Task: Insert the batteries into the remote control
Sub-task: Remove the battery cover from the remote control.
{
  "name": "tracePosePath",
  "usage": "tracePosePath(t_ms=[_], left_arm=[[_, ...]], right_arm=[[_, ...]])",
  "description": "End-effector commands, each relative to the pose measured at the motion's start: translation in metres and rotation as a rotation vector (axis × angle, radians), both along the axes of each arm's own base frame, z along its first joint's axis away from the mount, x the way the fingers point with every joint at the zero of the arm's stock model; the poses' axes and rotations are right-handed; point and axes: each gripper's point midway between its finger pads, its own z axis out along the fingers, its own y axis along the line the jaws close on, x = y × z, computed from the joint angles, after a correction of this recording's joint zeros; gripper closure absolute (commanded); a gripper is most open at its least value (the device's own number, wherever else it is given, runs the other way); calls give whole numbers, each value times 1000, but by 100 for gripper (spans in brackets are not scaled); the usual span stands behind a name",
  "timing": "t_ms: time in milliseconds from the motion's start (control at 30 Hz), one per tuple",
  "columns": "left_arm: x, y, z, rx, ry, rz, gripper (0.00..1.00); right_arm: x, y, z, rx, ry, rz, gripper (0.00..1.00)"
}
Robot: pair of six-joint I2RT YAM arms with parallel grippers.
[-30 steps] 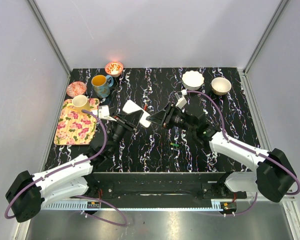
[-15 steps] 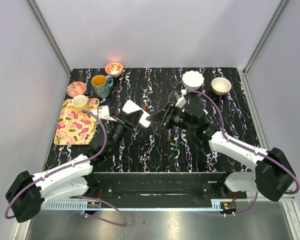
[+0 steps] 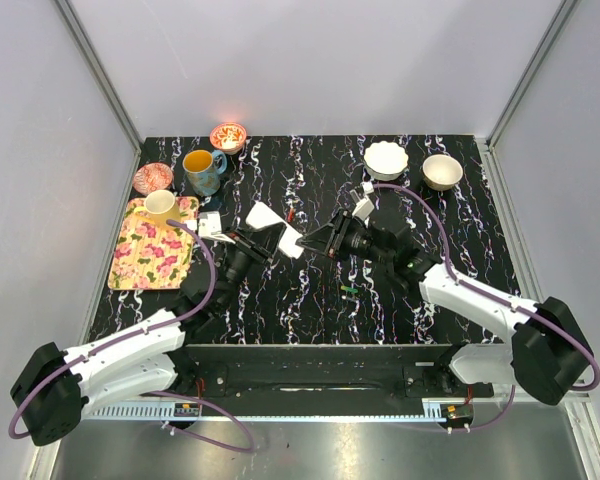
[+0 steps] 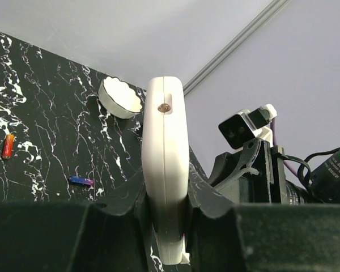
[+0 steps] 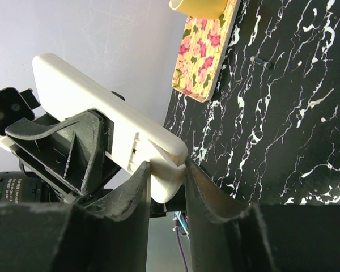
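The white remote control (image 3: 272,224) hangs above the table's middle between both arms. In the left wrist view it stands edge-on (image 4: 165,147), and my left gripper (image 4: 165,190) is shut on its lower part. My right gripper (image 5: 167,167) is closing around the remote's other end (image 5: 102,105). From above, the left gripper (image 3: 252,240) and the right gripper (image 3: 310,240) face each other across the remote. A red battery (image 4: 7,145) and a blue battery (image 4: 81,181) lie loose on the black marbled table.
A floral tray (image 3: 145,255) with a cream cup (image 3: 160,203) sits at the left. A blue mug (image 3: 202,170) and two patterned bowls (image 3: 153,177) (image 3: 228,135) stand behind it. A white bowl (image 3: 385,158) and a beige bowl (image 3: 442,170) stand back right. Grey walls enclose the table.
The right gripper's jaws have narrowed onto the remote's end, and that arm has shifted slightly. The left gripper keeps its hold unchanged.
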Motion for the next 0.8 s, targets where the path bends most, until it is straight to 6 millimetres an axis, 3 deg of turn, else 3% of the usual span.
tracePosePath(t_ms=[0,267,433,667,767], left_arm=[[-7,5,58,-127,-126,-7,100],[-4,6,44,-111,-87,10,100],[1,16,26,-82,-44,53,100],[3,15,20,-94,-30,45,100],[5,18,16,-89,-16,54,100]], right_arm=[[-7,-6,-10,-36,8,9,100],[-5,-7,13,6,-24,10,100],[-9,-19,29,2,-62,4,100],[-14,-24,25,-26,-62,27,100],[-8,-36,22,-34,-61,-8,100]])
